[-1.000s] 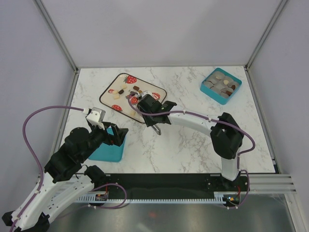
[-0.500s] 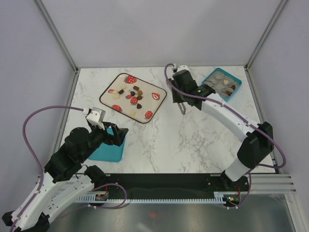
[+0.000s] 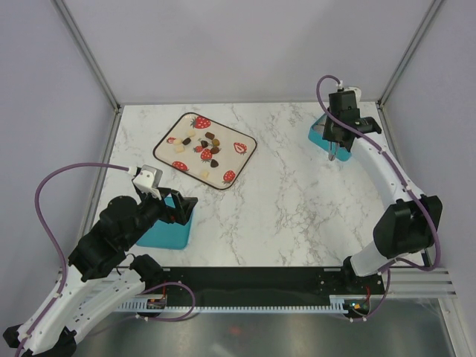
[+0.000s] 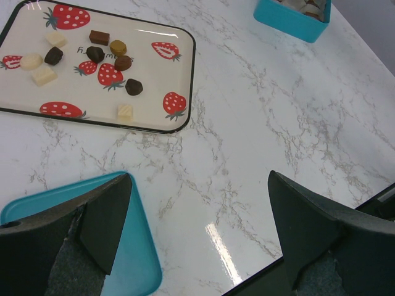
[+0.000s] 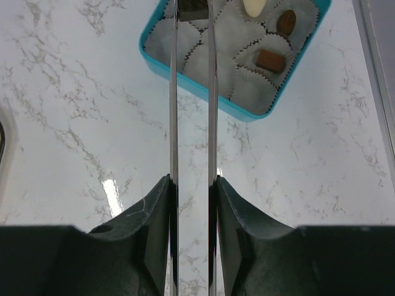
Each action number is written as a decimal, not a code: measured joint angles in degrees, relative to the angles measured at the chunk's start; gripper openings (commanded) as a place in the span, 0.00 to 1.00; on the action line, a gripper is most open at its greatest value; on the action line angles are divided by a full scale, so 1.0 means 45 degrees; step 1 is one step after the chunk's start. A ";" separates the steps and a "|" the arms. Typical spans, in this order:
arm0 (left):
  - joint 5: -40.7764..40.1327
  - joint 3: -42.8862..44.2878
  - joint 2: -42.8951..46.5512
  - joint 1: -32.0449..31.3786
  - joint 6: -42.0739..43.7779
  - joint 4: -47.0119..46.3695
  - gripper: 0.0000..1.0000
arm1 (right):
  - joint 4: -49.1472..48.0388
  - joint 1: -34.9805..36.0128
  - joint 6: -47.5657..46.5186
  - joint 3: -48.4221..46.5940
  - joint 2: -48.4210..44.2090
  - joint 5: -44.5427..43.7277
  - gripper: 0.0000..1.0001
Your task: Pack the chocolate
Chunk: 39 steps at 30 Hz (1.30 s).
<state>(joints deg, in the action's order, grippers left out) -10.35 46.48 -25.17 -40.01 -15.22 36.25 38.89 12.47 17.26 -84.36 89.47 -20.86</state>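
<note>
**One piece over the box: what could fail at the drop**

One dark piece (image 5: 192,10) was seen pinched between the tips of the right gripper (image 3: 332,156). Its thin blades were closed on this piece and on nothing else. The blue box (image 5: 155,61) lay directly under those tips, and its near wall was crossed by the blades in the wrist view. White paper cups (image 5: 244,92) were packed inside it. To the right of the blades, a cream piece (image 5: 253,6), a round brown piece (image 5: 286,21) and a square brown piece (image 5: 270,59) were seated in cups.

Several failures could be expected from here. If the blades were opened from too high, the piece could bounce out, or land on the fold between two cups and tip over. Which cup lay exactly below the tips could not be told, since they were cut off by the edge of the view, so an occupied cup could be hit. The piece could also stick to one blade and be lifted out again. If the blades were lowered too far, a cup could be crushed or dragged, and the box pushed along the marble table (image 5: 92,123).

The left gripper (image 4: 199,185) was held wide apart and empty over a teal lid (image 4: 133,271). The strawberry tray (image 4: 154,71), with many loose pieces (image 4: 95,53) on it, lay well ahead of that claw and far to the left of the right one.
</note>
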 measured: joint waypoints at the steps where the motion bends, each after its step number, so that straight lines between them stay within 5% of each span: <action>1: 0.0000 0.0000 0.0000 0.0000 0.0000 0.0000 1.00 | -0.0034 -0.0267 -0.0019 0.0000 0.0107 0.0029 0.39; 15: 0.0000 0.0000 -0.0015 0.0000 0.0000 0.0000 1.00 | -0.0189 -0.2676 -0.0228 -0.0389 0.2652 0.1583 0.40; 39: 0.0000 0.0000 -0.0097 0.0000 0.0005 -0.0005 1.00 | -0.0427 -0.2691 -0.0291 -0.0889 0.3706 0.2268 0.44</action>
<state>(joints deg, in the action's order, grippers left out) -10.35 46.48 -25.61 -40.01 -15.20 36.23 36.97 0.36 15.94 -88.36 106.15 -10.66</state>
